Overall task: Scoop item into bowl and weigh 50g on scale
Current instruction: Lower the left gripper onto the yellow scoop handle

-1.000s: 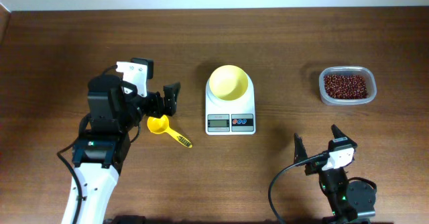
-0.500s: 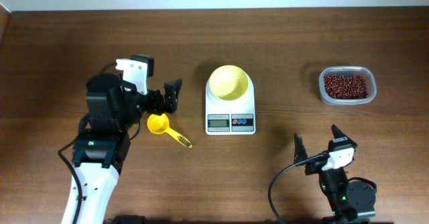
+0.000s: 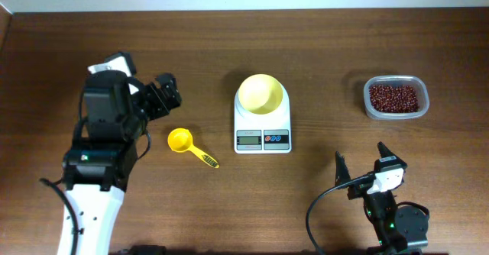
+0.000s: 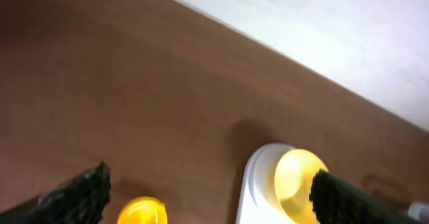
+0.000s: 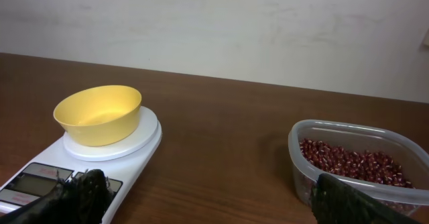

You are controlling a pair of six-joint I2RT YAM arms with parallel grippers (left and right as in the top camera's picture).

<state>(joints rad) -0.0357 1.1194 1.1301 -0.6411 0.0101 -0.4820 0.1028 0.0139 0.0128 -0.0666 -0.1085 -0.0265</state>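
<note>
The pale-yellow bowl stands empty on the white scale. Both also show in the right wrist view, the bowl on the scale. The dark red-brown beans lie in a clear tub at the right; in the right wrist view the beans are heaped in that tub. My left gripper is open and empty, up and left of the yellow scoop. My right gripper is open and empty near the front edge. The left wrist view shows the scoop and the bowl between the open fingers.
The yellow scoop lies flat on the wood left of the scale, its handle pointing front-right. A pale wall runs behind the table's far edge. The right gripper's fingers frame mostly bare wood in its wrist view.
My left arm has pulled back to the left and turned, so its gripper has moved away from the scoop and the scale. The scoop, bowl, tub and right arm have not moved.
</note>
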